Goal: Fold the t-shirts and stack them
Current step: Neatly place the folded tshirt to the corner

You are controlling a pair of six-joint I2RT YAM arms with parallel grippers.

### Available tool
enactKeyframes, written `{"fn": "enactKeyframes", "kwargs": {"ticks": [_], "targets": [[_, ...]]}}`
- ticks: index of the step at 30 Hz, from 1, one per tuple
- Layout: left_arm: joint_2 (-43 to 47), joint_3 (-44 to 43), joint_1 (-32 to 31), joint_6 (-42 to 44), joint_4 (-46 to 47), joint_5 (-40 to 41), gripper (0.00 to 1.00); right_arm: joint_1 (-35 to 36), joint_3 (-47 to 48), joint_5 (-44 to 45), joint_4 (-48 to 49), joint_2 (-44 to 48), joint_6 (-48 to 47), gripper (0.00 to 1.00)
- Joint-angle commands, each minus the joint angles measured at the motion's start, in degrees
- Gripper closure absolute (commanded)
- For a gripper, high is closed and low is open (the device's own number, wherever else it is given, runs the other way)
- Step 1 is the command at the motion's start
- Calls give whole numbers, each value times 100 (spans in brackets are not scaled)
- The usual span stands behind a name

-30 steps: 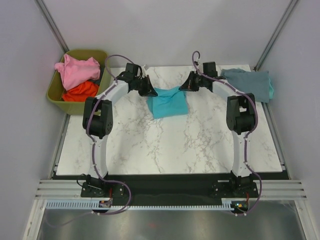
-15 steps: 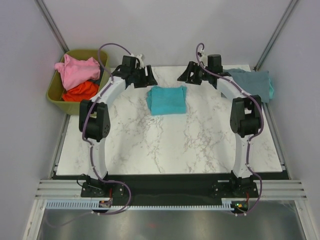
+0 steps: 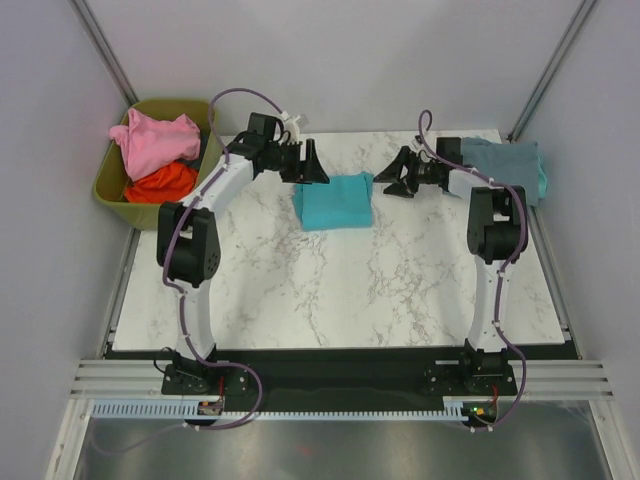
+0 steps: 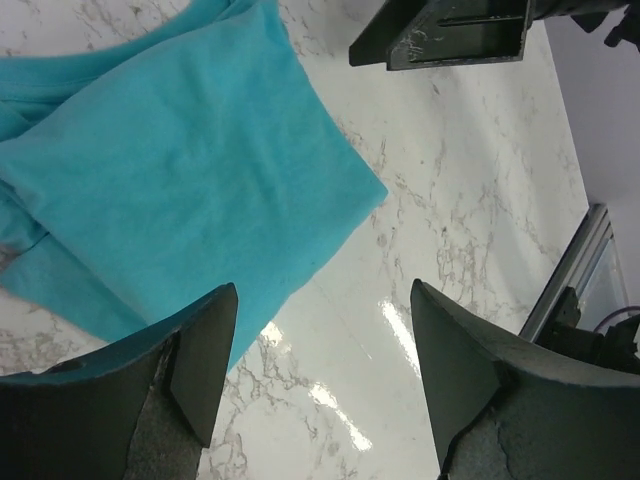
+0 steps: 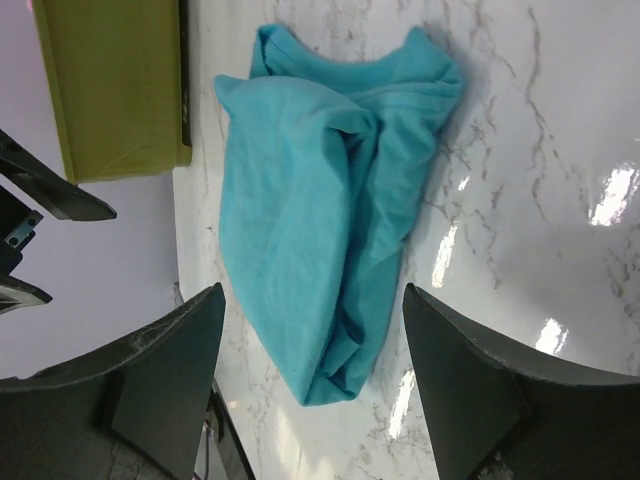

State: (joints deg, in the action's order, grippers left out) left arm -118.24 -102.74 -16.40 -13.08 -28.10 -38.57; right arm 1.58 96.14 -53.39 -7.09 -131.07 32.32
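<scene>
Marble tabletop point(image 3: 330, 290) is occupied at its far middle by the folded teal t-shirt point(image 3: 334, 200) — just let go by the left end effector point(image 3: 312, 167) and right end effector point(image 3: 397, 176), both spread apart — so stacking is judged next

You look down on the whole worktop point(image 3: 330, 290) from high behind its near edge. Both wrist views hang close above it, facing each other and sharing the teal t-shirt point(image 3: 335, 200).

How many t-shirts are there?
6: teal shirt folded on the table, pink shirt, orange-red shirt and dark shirt in the green bin, grey-blue shirt on a turquoise one at the far right corner. Others may hide beneath.
</scene>
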Motion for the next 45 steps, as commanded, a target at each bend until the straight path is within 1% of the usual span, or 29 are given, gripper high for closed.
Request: {"fn": "enactKeyframes", "kwargs": {"ticks": [1,4,8,12,18,30,37,42,45], "targets": [[-550,-343,-117,516,-134,-363,23,0,397,-568,182,-340,179,20],[-779,-414,-249,702,-249,50,22,-35,476,-611,182,-586,249,20],[-1034,-431,-267,649,-249,42,22,-35,458,-699,173,-710,258,20],[-1289,-598,-206,675,-231,262,22,-18,441,-656,182,-824,275,20],[-1614,-677,-126,605,-214,262,22,70,292,-656,138,-894,293,20],[-1694,-598,-91,500,-196,227,22,413,204,-708,76,-1141,328,20],[-1703,-589,-82,447,-170,200,22,422,133,-717,32,-1184,337,20],[-1650,-554,-91,473,-179,236,22,378,256,-726,-64,-1202,363,20],[-1650,-510,-91,438,-170,200,22,465,318,-708,-82,-1325,389,21]]}}
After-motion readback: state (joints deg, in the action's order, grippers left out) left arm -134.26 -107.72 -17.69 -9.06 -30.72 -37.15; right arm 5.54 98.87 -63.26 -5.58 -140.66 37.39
